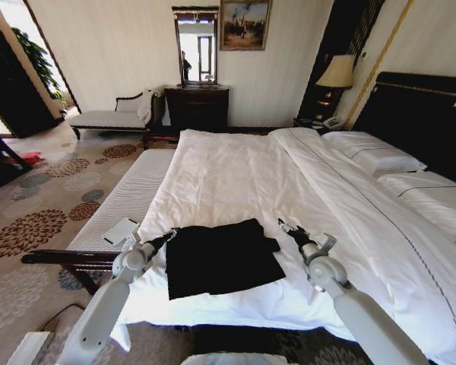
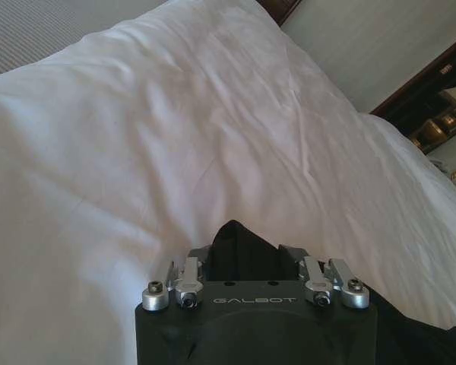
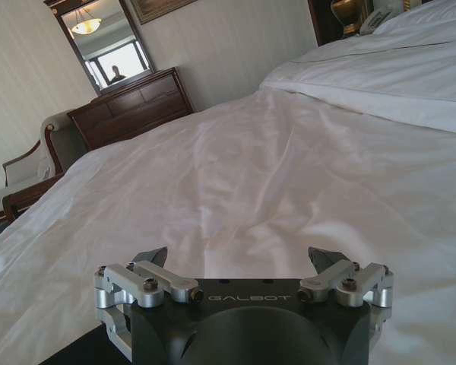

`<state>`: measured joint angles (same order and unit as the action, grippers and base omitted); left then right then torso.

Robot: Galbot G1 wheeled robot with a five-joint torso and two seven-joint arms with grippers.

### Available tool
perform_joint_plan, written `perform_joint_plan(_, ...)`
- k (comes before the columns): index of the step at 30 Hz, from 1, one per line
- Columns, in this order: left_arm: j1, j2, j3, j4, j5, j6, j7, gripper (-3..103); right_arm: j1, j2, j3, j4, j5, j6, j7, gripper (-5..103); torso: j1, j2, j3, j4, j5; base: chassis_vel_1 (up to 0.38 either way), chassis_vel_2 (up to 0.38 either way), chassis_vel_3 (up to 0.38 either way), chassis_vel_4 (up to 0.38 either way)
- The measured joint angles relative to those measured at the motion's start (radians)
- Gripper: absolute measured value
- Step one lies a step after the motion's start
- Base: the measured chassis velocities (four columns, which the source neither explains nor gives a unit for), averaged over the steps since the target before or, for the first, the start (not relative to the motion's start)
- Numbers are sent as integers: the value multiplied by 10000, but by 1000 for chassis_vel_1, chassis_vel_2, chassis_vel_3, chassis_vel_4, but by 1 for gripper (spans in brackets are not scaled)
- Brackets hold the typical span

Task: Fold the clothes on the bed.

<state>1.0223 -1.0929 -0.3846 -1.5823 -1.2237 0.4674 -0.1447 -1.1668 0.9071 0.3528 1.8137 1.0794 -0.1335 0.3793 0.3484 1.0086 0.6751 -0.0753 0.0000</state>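
A: Nearest first. Left tool [image 1: 169,235] at the far left corner of the black short-sleeved cotton T-shirt [image 1: 222,258]. Wrist view: black cloth sits between its fingers, which are closing on that corner.

B: Right tool [image 1: 283,225]?

A: Just off the shirt's right edge, above the white duvet [image 1: 235,179]. Fingers spread apart, nothing between them.

B: The shirt itself?

A: Lies near the foot edge of the large white-sheeted bed with dark wooden headboard [image 1: 418,114], already a compact, rough rectangle; sleeves not spread out.

B: Progress?

A: Judged partly folded. Edges uneven; at least one more fold and tidying seem left.

B: Beyond?

A: Pillows [image 1: 374,156] by the headboard, well apart.
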Motion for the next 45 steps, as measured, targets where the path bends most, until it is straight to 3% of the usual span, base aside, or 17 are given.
perform_joint_plan(5,11,-18,10,-32,49,-27,-25,28,-65,-48,110,12,18,0,29,100,0,0,-1,0,0,0,0,0,0)
perform_joint_plan(10,35,-35,5,-70,100,-88,-31,18,-88,-51,130,28,20,0,49,100,0,0,0,0,0,0,0,0,0)
perform_joint_plan(13,68,-30,-118,-181,110,-246,-50,3,-102,-38,124,34,18,0,78,100,0,0,-1,0,-1,0,0,0,0)
perform_joint_plan(20,105,160,-408,-348,104,-372,-59,1,215,74,-122,-115,57,-33,167,100,0,0,-1,-1,-2,0,0,0,0)
perform_joint_plan(31,151,446,-864,-240,78,-548,-83,1,1646,506,-1314,-1017,1138,-717,233,100,0,0,0,1,-2,0,0,0,0)
perform_joint_plan(38,327,489,-966,-293,207,-602,-87,1,2755,1031,-2026,-2319,2011,-1158,-87,100,0,0,0,0,-1,0,0,0,0)
perform_joint_plan(45,360,531,-934,-283,310,-613,-73,1,3805,1743,-2460,-3722,2084,-1134,-573,100,0,0,0,0,-1,0,0,0,0)
